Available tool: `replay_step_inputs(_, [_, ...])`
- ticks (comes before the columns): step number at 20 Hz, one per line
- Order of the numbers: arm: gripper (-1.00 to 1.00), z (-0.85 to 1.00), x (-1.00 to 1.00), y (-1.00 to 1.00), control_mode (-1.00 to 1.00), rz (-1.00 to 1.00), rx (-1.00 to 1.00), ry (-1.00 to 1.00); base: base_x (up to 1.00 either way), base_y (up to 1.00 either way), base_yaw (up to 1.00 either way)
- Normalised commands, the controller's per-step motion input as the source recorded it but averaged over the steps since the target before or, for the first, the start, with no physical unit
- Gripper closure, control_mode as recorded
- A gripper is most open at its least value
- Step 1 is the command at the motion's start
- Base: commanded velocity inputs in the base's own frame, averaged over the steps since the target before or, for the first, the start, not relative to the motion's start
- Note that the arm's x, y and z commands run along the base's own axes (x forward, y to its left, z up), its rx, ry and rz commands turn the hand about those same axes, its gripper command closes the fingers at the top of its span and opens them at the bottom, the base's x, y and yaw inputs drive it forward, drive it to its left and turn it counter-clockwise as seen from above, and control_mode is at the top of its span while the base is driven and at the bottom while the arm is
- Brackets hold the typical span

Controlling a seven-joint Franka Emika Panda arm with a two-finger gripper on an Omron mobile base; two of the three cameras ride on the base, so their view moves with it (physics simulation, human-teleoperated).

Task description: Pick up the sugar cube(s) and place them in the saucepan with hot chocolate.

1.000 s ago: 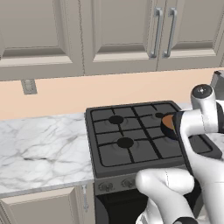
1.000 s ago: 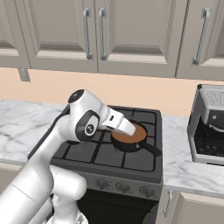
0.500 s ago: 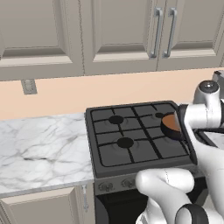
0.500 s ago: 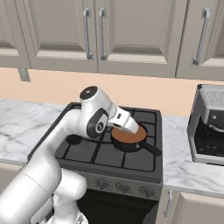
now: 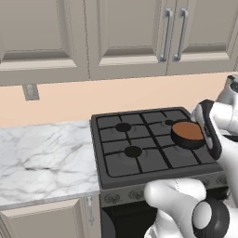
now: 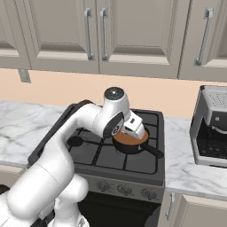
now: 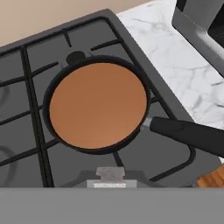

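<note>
The saucepan with hot chocolate (image 7: 97, 108) is a small black pan of smooth brown liquid on the stove's right front burner, also seen from the bases (image 5: 188, 133) (image 6: 129, 141). Its long black handle (image 7: 188, 134) points toward the front right. My gripper (image 6: 135, 130) hangs above the pan's near side, on the white hand. The fingers are in view, but whether they hold anything is unclear. No sugar cube is visible on the stove, on the counter or in the liquid.
The black gas stove (image 5: 139, 158) has several burners with grates. Marble counter (image 5: 42, 158) lies to its left and more (image 6: 186, 168) to its right. A coffee machine (image 6: 210, 126) stands on the right counter. Wall cabinets (image 6: 133, 35) hang above.
The arm has swung to the right and its hand has shifted a little further over the saucepan. The pan has stayed in place.
</note>
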Motion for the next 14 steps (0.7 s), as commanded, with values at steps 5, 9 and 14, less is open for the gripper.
replay_step_inputs(5, [1.0, -0.45, 0.43, 0.0, -1.0, 0.1, 0.08, 0.1, 0.0, 0.0, 0.0])
replay_step_inputs(9, [1.0, -0.37, 0.49, 0.02, -1.0, 0.09, 0.0, 0.25, 0.0, 0.0, 0.0])
replay_step_inputs(14, [1.0, -0.23, 0.27, 0.01, -1.0, 0.07, 0.0, 0.19, 0.0, 0.0, 0.0])
